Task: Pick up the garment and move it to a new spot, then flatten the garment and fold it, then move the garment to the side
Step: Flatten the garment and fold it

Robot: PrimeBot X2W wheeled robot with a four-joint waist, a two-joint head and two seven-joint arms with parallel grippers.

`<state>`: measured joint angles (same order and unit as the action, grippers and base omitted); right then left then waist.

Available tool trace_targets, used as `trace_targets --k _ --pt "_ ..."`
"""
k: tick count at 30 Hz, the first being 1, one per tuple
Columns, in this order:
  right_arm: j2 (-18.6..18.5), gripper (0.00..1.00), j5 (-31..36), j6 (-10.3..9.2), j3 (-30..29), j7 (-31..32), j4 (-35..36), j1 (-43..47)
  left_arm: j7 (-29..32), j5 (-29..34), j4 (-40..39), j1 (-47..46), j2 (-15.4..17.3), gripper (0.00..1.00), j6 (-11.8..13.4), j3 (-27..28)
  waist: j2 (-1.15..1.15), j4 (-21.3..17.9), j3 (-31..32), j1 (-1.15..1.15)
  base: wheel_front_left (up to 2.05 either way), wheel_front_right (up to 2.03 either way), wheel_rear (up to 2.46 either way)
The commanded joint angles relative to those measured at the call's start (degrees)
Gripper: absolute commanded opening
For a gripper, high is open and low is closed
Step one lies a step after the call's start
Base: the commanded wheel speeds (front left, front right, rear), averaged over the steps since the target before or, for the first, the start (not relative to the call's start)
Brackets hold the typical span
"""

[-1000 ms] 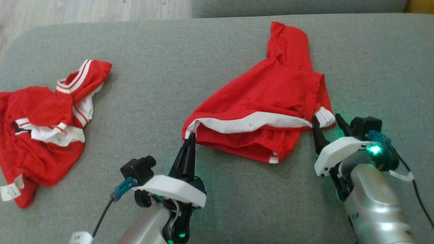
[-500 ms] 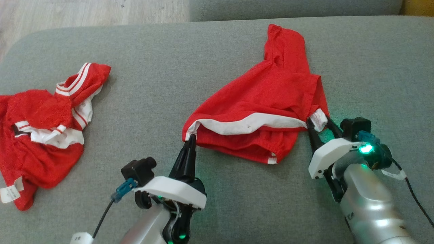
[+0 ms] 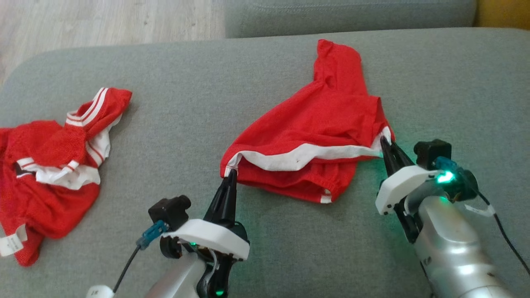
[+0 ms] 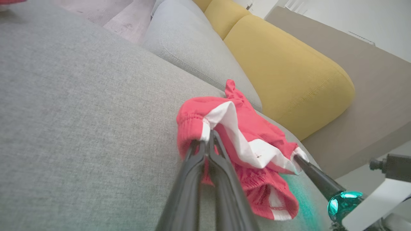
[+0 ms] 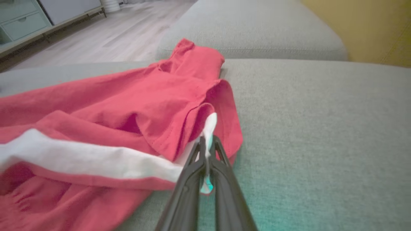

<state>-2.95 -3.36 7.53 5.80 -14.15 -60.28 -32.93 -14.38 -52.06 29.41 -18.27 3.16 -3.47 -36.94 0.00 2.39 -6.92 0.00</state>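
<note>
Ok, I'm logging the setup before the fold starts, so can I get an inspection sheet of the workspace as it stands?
Surface: grey sofa seat, woven fabric.
Job's things: red garment with a white band, crumpled, lying on the seat between the two grippers.
Clutter: second red and white garment, bunched at the seat's left end.
Grippers: left gripper, jaws shut on the garment's left corner; right gripper, jaws shut on its right corner.
Cables: left wrist cable and right wrist cable, both black and apart from the garment.
Surroundings: wooden floor, grey cushion and yellow cushion beyond the seat.
</note>
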Motion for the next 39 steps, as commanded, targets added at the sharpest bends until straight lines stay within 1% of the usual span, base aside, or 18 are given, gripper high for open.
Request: trace_targets --k 1,5,8,9,11,13,18,20,23,24,26,30,35,39 --pt "0.1 0.00 0.3 -0.04 1.5 -0.8 2.2 -2.1 -0.6 0.8 -1.3 -1.0 0.9 0.00 0.4 1.7 0.00 -0.6 0.7 0.00 0.00 0.00 0.00" --pt "-0.1 0.00 -1.9 -0.04 2.4 -0.8 5.3 -2.6 0.0 3.8 -1.2 -2.2 3.9 0.00 0.4 0.3 0.00 -1.8 2.4 0.00 0.00 0.00 0.00" --pt "-0.8 0.00 -4.3 -0.04 3.9 -0.3 8.0 -3.6 1.8 4.4 -2.5 -3.5 6.6 0.00 0.2 0.3 0.00 -2.6 3.7 0.00 0.00 0.00 0.00" --pt "-1.3 0.00 -5.1 -0.04 4.6 0.1 9.1 -4.1 2.7 5.2 -3.2 -4.3 8.0 0.00 0.0 -0.1 0.00 -2.9 4.1 0.00 0.00 0.00 0.00" --pt "-2.5 0.00 -6.6 -0.04 5.8 1.2 11.4 -5.3 4.8 8.1 -4.8 -6.6 11.5 0.00 -0.4 -1.6 0.00 -3.4 5.2 0.00 0.00 0.00 0.00" --pt "-3.4 0.00 -8.7 -0.04 6.9 2.5 14.0 -6.5 7.5 9.5 -6.8 -8.9 14.3 0.00 -1.0 -2.5 0.00 -3.9 6.2 0.00 0.00 0.00 0.00" --pt "-5.9 0.00 -13.5 -0.04 8.5 6.1 21.1 -10.1 14.5 9.5 -12.4 -16.6 20.5 0.00 -2.5 -1.9 0.00 -5.0 8.0 0.00 0.00 0.00 0.00" --pt "-6.8 0.00 -14.9 -0.04 8.3 7.3 23.8 -11.3 17.0 9.4 -14.2 -20.1 22.2 0.00 -3.1 -2.0 0.00 -5.3 8.4 0.00 0.00 0.00 0.00" --pt "-7.3 0.00 -16.3 -0.04 7.9 8.5 27.9 -12.7 19.6 8.8 -16.1 -25.3 23.8 0.00 -3.6 -2.0 0.00 -5.8 8.9 0.00 0.00 0.00 0.00" --pt "-7.3 0.00 -16.3 -0.04 7.9 8.5 27.9 -12.7 19.6 8.8 -16.1 -25.3 23.8 0.00 -3.6 -2.0 0.00 -5.8 8.9 0.00 0.00 0.00 0.00" --pt "-7.1 0.00 -16.8 -0.04 6.8 9.1 30.5 -13.3 20.3 8.1 -17.0 -28.1 24.4 0.00 -3.7 -1.8 0.00 -6.1 9.2 0.00 0.00 0.00 0.00" --pt "-6.7 0.00 -15.0 -0.04 4.4 10.0 36.1 -12.8 19.3 8.0 -17.8 -31.9 25.2 0.00 -3.8 -0.4 0.00 -6.6 9.9 0.00 0.00 0.00 0.00" --pt "-5.5 0.00 -10.6 -0.04 -0.4 12.2 44.0 -10.1 16.8 7.6 -19.2 -32.4 25.2 0.00 -2.2 1.9 0.00 -6.9 10.7 0.00 0.00 0.00 0.00" --pt "-4.0 0.00 -8.1 -0.04 -3.7 15.6 50.8 -6.9 16.8 6.3 -22.7 -30.3 25.4 0.00 -0.4 2.8 0.00 -7.0 10.9 0.00 0.00 0.00 0.00"
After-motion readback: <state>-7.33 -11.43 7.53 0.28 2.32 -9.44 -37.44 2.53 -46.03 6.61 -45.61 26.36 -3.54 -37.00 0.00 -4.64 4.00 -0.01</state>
